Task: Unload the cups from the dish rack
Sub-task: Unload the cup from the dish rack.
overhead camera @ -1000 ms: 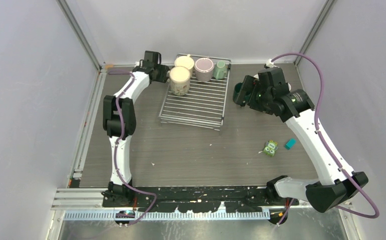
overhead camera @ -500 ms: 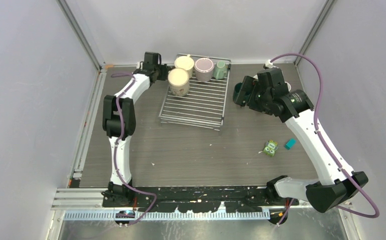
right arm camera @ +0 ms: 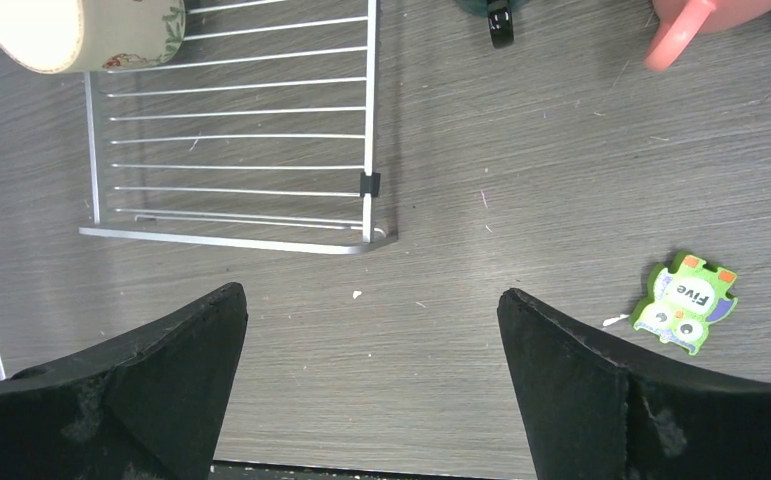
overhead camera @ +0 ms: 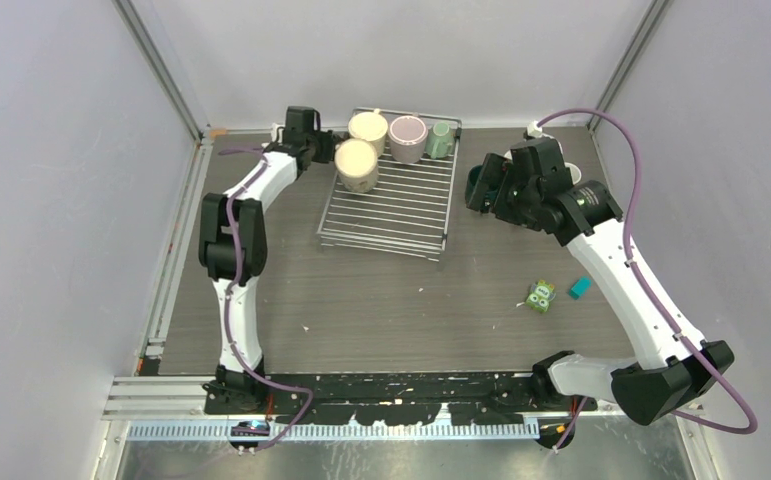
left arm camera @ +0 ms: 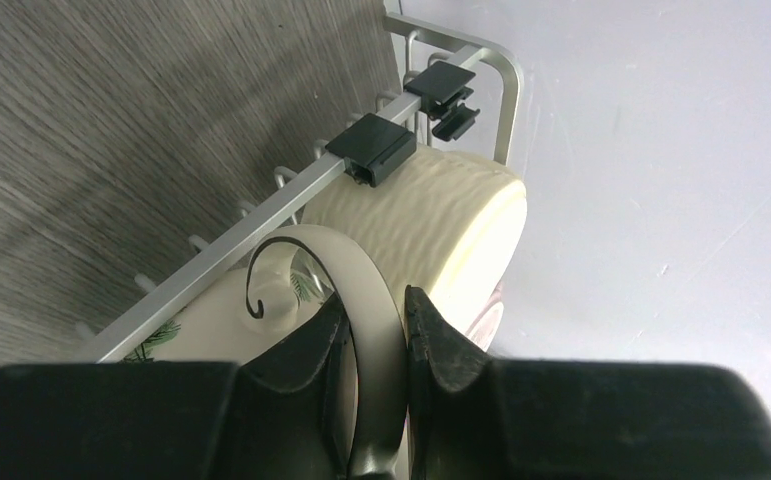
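The silver wire dish rack (overhead camera: 391, 212) lies at the back of the table. My left gripper (left arm camera: 371, 300) is shut on the curved handle (left arm camera: 361, 275) of a cream leaf-patterned cup (overhead camera: 356, 165) at the rack's left rear corner. Behind it a ribbed cream cup (overhead camera: 367, 126), a mauve cup (overhead camera: 407, 138) and a pale green cup (overhead camera: 441, 140) line the rack's far edge. Right of the rack, my right gripper (right arm camera: 371, 300) hangs open above bare table, holding nothing. A dark teal cup (overhead camera: 477, 185) stands on the table under that arm.
A salmon pink cup (right arm camera: 706, 12) sits on the table by the teal one. A green toy block (overhead camera: 540, 296) and a small teal block (overhead camera: 580, 287) lie at the right. Walls enclose the table on three sides.
My left gripper has closed on the patterned cup's handle, and the cup has shifted slightly. The right arm has stayed about where it was, still open.
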`<state>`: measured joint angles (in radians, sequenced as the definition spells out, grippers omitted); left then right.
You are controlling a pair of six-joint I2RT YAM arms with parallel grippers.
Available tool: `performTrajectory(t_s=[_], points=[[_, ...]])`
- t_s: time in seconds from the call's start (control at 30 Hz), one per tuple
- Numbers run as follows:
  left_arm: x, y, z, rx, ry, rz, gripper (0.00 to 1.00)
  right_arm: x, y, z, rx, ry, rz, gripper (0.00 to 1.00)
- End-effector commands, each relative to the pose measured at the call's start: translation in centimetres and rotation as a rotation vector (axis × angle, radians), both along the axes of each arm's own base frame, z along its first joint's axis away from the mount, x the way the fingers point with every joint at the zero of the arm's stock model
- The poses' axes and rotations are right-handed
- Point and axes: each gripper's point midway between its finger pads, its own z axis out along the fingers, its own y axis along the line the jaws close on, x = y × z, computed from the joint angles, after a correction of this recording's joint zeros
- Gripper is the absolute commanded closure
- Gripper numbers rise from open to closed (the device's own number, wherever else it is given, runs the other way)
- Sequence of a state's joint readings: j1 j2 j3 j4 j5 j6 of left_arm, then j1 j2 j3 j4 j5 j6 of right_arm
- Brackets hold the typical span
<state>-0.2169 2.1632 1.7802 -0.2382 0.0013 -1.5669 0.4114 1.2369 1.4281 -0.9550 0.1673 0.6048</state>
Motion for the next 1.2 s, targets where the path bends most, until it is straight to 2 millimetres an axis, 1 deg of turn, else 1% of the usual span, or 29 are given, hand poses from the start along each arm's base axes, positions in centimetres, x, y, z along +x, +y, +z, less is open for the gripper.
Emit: performTrajectory(t_s=[0.0, 0.27, 0.4, 0.43, 0.63, 0.77, 0.87, 0.97, 1.03, 1.17], points=[[-2.2, -2.1, 5.3, -0.006, -0.091, -0.095, 1.00, 0.4, -0.1, 1.3, 0.024, -0.063, -0.029, 0.00], [-3.7, -3.6, 7.0, -0.012, -0.142, -0.135, 1.00, 0.4, -0.2, 1.2, 0.024, -0.068, -0.035, 0.00], [-4.6, -4.3, 7.6, -0.008, -0.165, -0.157, 1.00, 0.3, -0.3, 1.1, 0.024, -0.070, -0.039, 0.00], [-4.9, -4.4, 7.5, -0.003, -0.165, -0.165, 1.00, 0.3, -0.3, 1.0, 0.024, -0.069, -0.040, 0.00], [-6.3, -5.5, 8.6, 0.026, -0.211, -0.228, 1.00, 0.6, -0.2, 0.8, 0.023, -0.076, -0.040, 0.00], [-7.2, -5.8, 9.4, 0.056, -0.240, -0.269, 1.00, 1.2, -0.1, 1.0, 0.022, -0.094, -0.035, 0.00], [-7.4, -6.5, 10.4, 0.055, -0.268, -0.318, 1.00, 2.0, 0.2, 1.3, 0.024, -0.117, -0.033, 0.00], [-7.4, -7.2, 11.5, 0.042, -0.291, -0.360, 1.00, 2.9, 1.0, 1.4, 0.045, -0.133, -0.019, 0.00], [-7.5, -7.5, 12.3, 0.037, -0.309, -0.381, 1.00, 3.5, 1.5, 1.3, 0.059, -0.140, -0.007, 0.00], [-7.7, -8.4, 14.7, 0.019, -0.366, -0.442, 1.00, 4.5, 2.7, 1.6, 0.102, -0.166, 0.025, 0.00]])
